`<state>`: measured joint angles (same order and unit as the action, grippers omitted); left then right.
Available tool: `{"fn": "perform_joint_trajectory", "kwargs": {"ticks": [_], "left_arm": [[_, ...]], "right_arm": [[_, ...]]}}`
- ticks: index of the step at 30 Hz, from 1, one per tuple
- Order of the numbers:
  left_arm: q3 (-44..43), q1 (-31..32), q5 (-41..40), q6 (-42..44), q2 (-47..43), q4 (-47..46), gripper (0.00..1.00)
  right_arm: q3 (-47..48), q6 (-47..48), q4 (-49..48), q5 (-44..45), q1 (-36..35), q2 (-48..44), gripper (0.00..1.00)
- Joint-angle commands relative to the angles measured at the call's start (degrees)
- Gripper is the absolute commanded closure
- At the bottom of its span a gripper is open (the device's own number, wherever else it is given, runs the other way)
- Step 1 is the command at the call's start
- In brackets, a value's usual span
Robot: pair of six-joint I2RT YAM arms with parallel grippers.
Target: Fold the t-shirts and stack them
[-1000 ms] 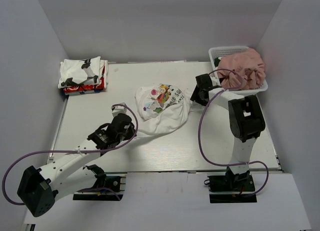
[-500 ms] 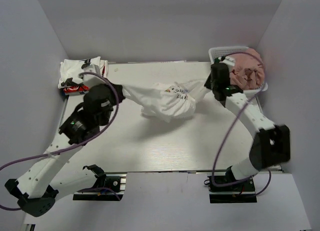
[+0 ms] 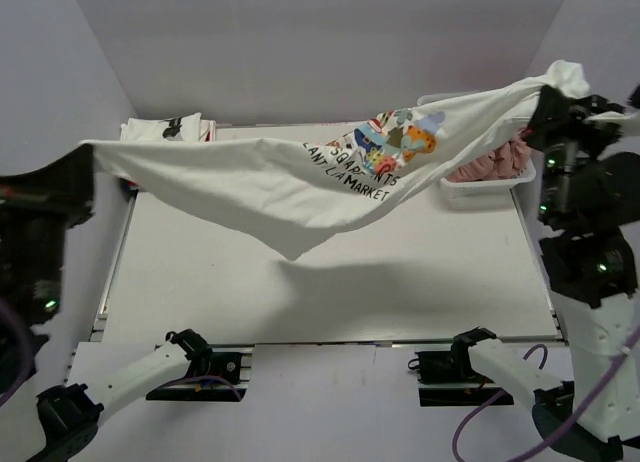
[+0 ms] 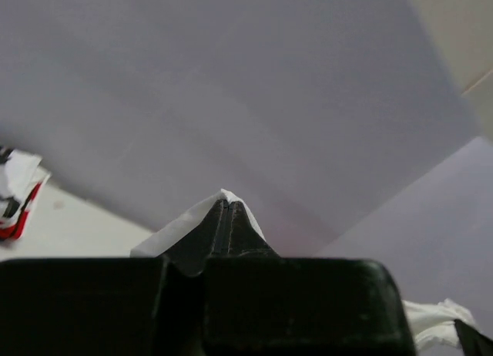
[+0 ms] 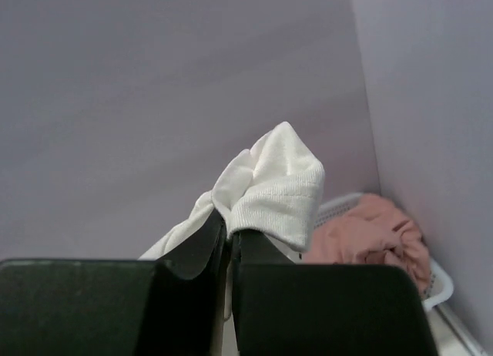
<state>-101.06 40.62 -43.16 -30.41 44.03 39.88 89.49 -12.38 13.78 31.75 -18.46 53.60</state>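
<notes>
You had the left gripper (image 4: 224,217) and the right gripper (image 5: 229,231) each clamped on an edge of the white t-shirt (image 3: 270,182), which hung stretched between them above the table (image 3: 400,292). The cloth looked light and limp and sagged mid-span, so corner pinches probably suited it best.

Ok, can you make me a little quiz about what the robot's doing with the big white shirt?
1. True or false: the white t-shirt is folded up small.
2. What holds the pink clothes? A) a white basket B) a blue bucket C) a cardboard box
3. Fill in: the left gripper and right gripper are both ___ on the white t-shirt.
Key: 1 false, it hangs stretched out between the two grippers. 2 A. 3 shut.
</notes>
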Motion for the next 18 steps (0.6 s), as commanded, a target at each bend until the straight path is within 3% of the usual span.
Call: {"fn": "perform_joint_trajectory", "kwargs": {"ticks": [1, 5, 10, 12, 15, 17, 18], "left_arm": [[-6.2, -0.3, 4.0, 4.3, -2.4, -1.1, 1.00], [-9.6, -0.3, 0.5, 4.1, -3.0, 1.9, 1.00], [-1.6, 0.9, -16.0, -1.5, 1.8, 6.4, 1.00], [4.9, 1.0, -22.8, -10.3, 3.9, 12.3, 1.00], [11.4, 1.0, -20.3, -18.3, 9.0, 19.8, 1.00], [18.7, -0.7, -19.3, -26.8, 11.8, 22.5, 0.95], [21.3, -0.7, -18.4, -27.8, 14.6, 22.7, 0.82]], "right_arm": [[9.8, 6.6, 1.6, 2.0, 0.1, -2.9, 1.00], [13.8, 8.6, 2.8, 5.8, 0.0, -3.3, 1.00], [3.5, 7.6, 0.5, 10.8, -0.2, -1.8, 1.00], [-6.6, 1.4, 1.4, 9.5, 0.1, -0.7, 1.00], [-23.2, -5.6, -1.4, 4.0, 0.2, 1.1, 1.00], [-31.5, -8.3, -2.3, 2.8, 0.4, 3.0, 1.00], [-36.7, -11.1, -4.9, 2.6, 0.4, 3.8, 1.00]]}}
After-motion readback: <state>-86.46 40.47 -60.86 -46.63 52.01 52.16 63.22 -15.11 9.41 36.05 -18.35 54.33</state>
